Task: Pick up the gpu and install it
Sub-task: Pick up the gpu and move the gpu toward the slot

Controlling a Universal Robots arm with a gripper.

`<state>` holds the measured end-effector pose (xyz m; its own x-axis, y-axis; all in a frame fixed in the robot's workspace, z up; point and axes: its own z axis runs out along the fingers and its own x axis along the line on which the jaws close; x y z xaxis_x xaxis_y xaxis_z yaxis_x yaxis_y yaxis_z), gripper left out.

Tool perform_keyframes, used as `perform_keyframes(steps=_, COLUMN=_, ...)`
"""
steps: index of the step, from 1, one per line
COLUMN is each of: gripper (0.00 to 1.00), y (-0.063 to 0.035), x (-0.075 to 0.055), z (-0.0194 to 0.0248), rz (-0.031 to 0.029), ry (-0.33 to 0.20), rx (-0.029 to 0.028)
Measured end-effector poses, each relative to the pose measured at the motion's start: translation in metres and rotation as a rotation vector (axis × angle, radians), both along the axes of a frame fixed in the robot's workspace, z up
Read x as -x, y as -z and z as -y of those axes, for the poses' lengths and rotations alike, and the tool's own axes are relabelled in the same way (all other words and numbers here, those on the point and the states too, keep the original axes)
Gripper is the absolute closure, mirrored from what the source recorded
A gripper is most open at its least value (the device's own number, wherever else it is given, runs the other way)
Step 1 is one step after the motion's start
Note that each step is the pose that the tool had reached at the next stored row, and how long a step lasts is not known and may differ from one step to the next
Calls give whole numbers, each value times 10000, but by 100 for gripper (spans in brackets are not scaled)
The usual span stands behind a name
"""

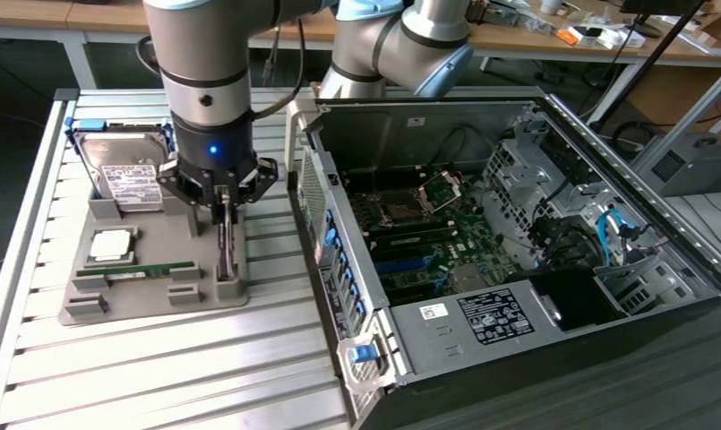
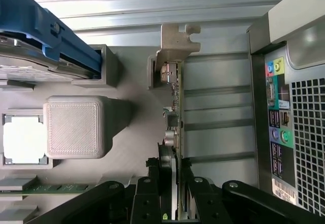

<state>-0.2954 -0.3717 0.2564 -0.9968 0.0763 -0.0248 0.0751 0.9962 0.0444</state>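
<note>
Gripper (image 1: 223, 204) (image 2: 172, 176) is clenched on the top edge of the gpu (image 1: 225, 255) (image 2: 175, 107), one finger on each face. The gpu stands on edge in a slot of the grey holder tray (image 1: 145, 309), along the tray edge nearest the open computer case (image 1: 480, 340), with its pale bracket at the far end. The tray also holds the hard drive (image 1: 131, 175), CPU (image 1: 109, 244) and RAM stick (image 1: 145, 269). The tray sits on the slatted worktop (image 1: 157, 376), on the exterior view's left of the case.

High oblique exterior view over table (image 1: 157, 358) and case (image 1: 432, 125); close downward wrist view; parts tray (image 1: 139, 302) shared.
</note>
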Motion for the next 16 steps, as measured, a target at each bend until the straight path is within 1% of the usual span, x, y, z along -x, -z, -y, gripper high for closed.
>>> perform_keyframes(steps=2, gripper=73, y=-33, x=0, z=0, rz=1, ry=0, rx=0)
perform_keyframes(steps=3, gripper=73, y=-72, x=0, z=0, rz=1, ry=0, rx=-1)
perform_keyframes(steps=16, gripper=73, y=-279, x=0, z=0, rz=1, ry=0, rx=-1)
